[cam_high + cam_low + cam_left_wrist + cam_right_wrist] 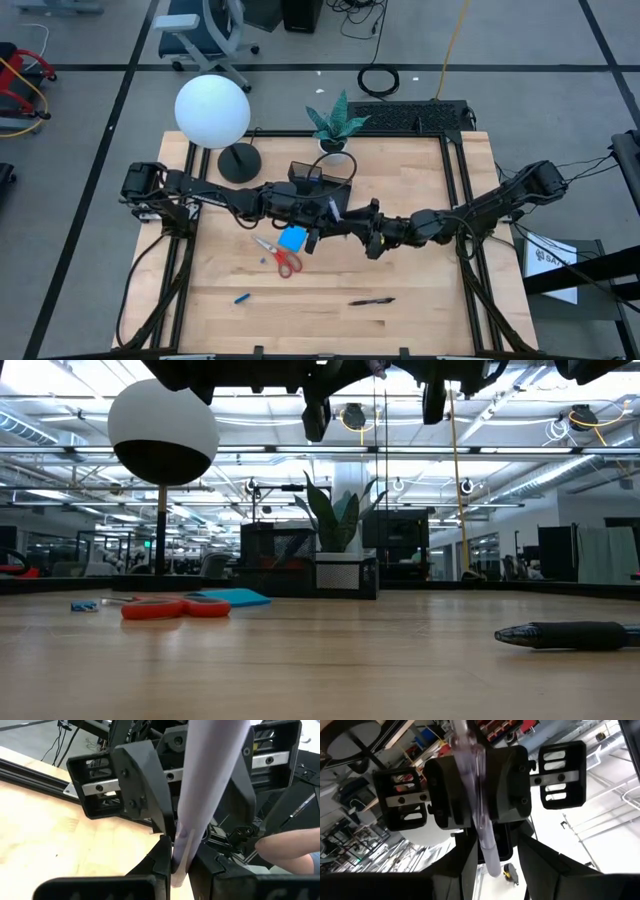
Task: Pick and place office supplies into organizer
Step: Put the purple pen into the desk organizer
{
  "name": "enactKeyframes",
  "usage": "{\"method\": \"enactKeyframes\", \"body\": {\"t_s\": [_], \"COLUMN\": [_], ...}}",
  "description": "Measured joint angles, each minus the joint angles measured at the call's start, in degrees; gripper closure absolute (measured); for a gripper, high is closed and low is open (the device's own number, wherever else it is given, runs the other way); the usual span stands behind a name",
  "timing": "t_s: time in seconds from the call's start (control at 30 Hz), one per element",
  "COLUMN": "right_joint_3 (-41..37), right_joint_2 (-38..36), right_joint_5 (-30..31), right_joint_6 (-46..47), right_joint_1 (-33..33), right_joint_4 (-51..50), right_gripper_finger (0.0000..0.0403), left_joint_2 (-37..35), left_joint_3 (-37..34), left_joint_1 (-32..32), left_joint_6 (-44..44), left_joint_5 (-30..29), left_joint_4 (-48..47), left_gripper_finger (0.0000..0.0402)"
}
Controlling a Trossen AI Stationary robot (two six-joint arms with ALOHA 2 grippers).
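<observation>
Overhead, both hands (345, 225) pinch one pen (205, 795) above scissors (278, 255), note pad (292, 238) and organizer (320, 180).

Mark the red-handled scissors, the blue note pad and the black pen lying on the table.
red-handled scissors (283, 259): high view, on the red handles.
blue note pad (292, 238): high view, middle of its top face.
black pen (372, 300): high view, mid-barrel.
</observation>
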Motion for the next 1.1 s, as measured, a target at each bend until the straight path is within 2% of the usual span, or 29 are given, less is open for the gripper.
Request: {"method": "enactKeyframes", "body": {"t_s": [0.53,0.77,0.97,1.1], "right_joint_3": [0.03,2.98,6.67,7.25], "right_joint_2": [0.0,2.11,6.61,8.25], "right_joint_5": [-3.23,-5.83,-4.1,-2.51], "right_joint_6": [0.33,1.14,1.12,1.17], "right_joint_1": [-3.17,-4.52,-4.55,-4.52], "right_joint_4": [-1.23,-3.03,-0.63,1.33], "right_gripper_finger": [0.0273,0.0273,0.0275,0.0303], "left_joint_2": [-0.02,-0.02,-0.13,-0.02], "left_joint_3": [0.0,0.0,0.0,-0.02], "left_joint_1": [-0.21,-0.21,-0.71,-0.95], "left_joint_6": [0.14,0.15,0.72,0.86], "left_joint_5": [-0.09,-0.55,-0.5,-0.5], "left_joint_4": [0.44,0.7,-0.37,-0.25], "left_gripper_finger": [0.0359,0.0359,0.0359,0.0359]}}
